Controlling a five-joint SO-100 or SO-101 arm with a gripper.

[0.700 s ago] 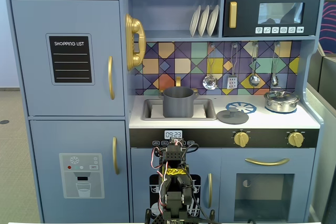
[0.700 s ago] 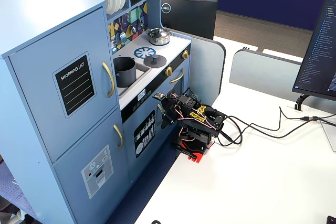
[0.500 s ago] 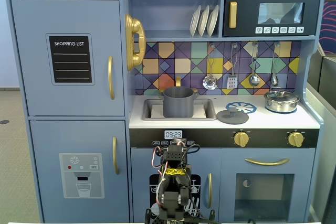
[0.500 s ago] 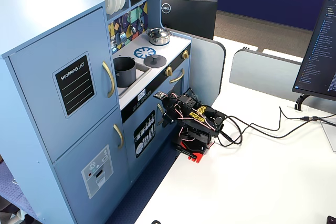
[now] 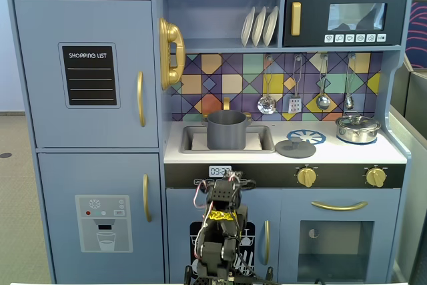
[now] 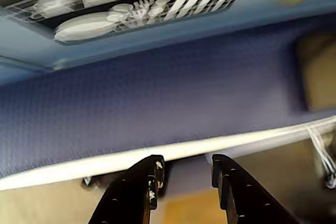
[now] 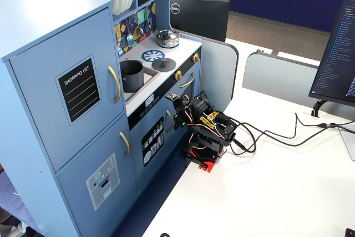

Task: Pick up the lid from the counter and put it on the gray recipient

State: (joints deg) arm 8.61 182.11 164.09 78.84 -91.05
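Observation:
The lid (image 5: 295, 148), a flat dark-gray disc with a small knob, lies on the counter right of the sink; it also shows in a fixed view (image 7: 164, 64). The gray recipient (image 5: 227, 130), a matte dark-gray pot, stands in the sink (image 7: 131, 76). My gripper (image 6: 186, 162) is open and empty, its jaws apart. It hangs in front of the counter, at about the height of its front edge and pointing down at the table edge. The arm (image 5: 223, 228) is folded up in front of the kitchen.
A shiny silver pot with its lid (image 5: 357, 128) stands at the counter's right end. Utensils (image 5: 294, 86) hang above the counter. The white table edge (image 6: 157, 153) and blue carpet (image 6: 157, 93) lie below the gripper. Cables (image 7: 266, 134) trail across the table.

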